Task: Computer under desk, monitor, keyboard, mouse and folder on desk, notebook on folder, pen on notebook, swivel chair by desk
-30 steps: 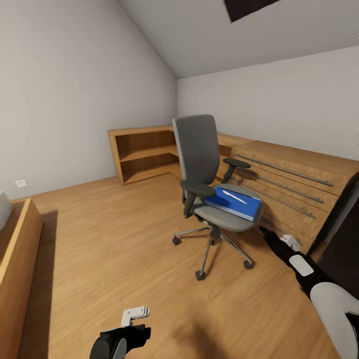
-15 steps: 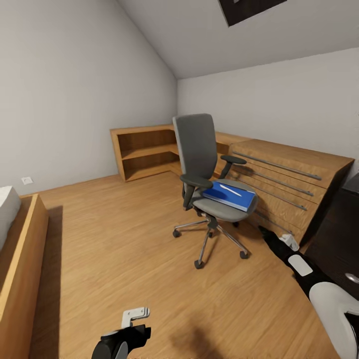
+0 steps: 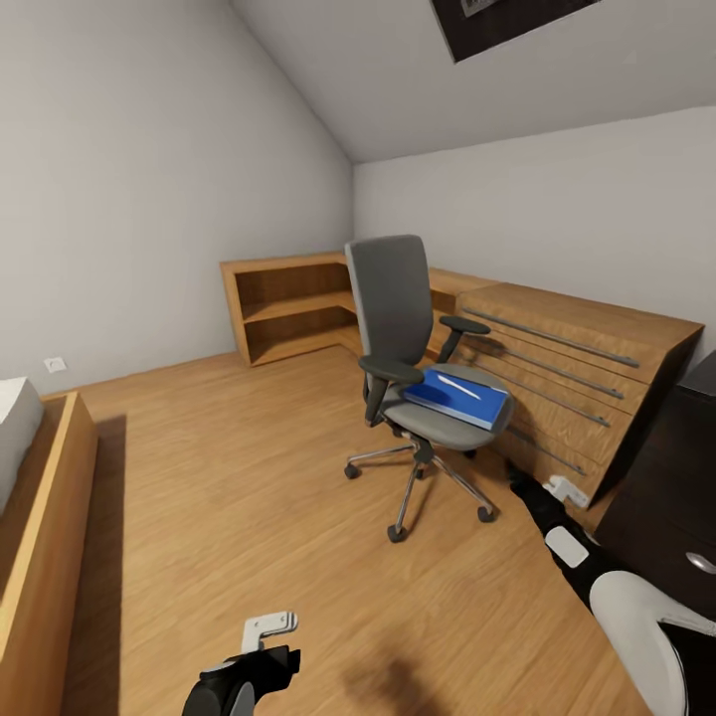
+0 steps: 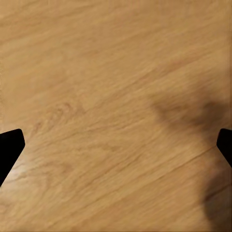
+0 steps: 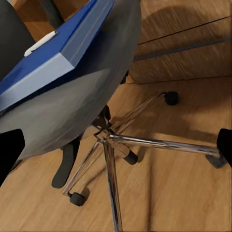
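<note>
The right gripper (image 3: 542,487) is at about seat height, near the swivel chair (image 3: 413,338). Its two fingers are spread wide and hold nothing. The left gripper (image 3: 268,628) hangs over the bare wood floor (image 3: 239,477), also wide open and empty. The blue folder (image 3: 449,395) lies flat on the chair seat with a thin white pen (image 3: 460,387) on top. Low wooden shelves (image 3: 288,303) stand against the wall behind the chair.

Folder (image 3: 455,396) on swivel chair (image 3: 413,343) seat, shelf unit (image 3: 288,305) behind.
</note>
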You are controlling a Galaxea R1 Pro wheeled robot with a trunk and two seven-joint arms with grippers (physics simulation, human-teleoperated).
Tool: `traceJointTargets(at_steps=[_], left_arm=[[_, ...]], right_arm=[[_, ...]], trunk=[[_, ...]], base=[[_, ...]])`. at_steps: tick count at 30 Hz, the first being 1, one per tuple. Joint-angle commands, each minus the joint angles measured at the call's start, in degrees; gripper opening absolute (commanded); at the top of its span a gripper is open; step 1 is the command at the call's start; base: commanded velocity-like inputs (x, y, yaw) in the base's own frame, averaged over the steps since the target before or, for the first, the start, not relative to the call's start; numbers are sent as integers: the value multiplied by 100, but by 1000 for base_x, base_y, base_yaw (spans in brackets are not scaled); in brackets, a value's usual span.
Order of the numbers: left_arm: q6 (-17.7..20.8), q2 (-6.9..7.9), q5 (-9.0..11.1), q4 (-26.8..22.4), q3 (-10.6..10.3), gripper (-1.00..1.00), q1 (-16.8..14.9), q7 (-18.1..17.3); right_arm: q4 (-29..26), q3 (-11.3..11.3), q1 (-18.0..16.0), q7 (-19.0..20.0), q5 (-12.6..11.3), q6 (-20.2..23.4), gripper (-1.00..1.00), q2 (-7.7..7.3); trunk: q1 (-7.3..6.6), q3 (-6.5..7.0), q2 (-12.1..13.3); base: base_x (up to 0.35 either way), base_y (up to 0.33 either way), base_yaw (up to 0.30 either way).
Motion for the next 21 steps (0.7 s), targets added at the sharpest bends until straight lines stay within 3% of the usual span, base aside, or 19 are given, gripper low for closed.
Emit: traceJointTargets(at_steps=[1,10,16,21], left_arm=[[19,1,61,-3,-9,100,-3,53],[6,-68,59,92,-24,100,-5,62],[-214,-114,50,433,-30,100,-6,60],[-868,-125,43,974,-27,100,-5,56]], right_arm=[[73,2,-5,42,-23,-116,100,12],[949,-1,2,-26,375,-1543,100,200],[1105,3,241,-261,471,-1861,100,254],[1136,6,532,-721,581,-2033,100,350]], trunk=[[-24,13,39],[-221,175,400],[-353,282,641],[-463,372,841]], base=[[0,0,0],[0,0,0],[0,0,0],[0,0,0]])
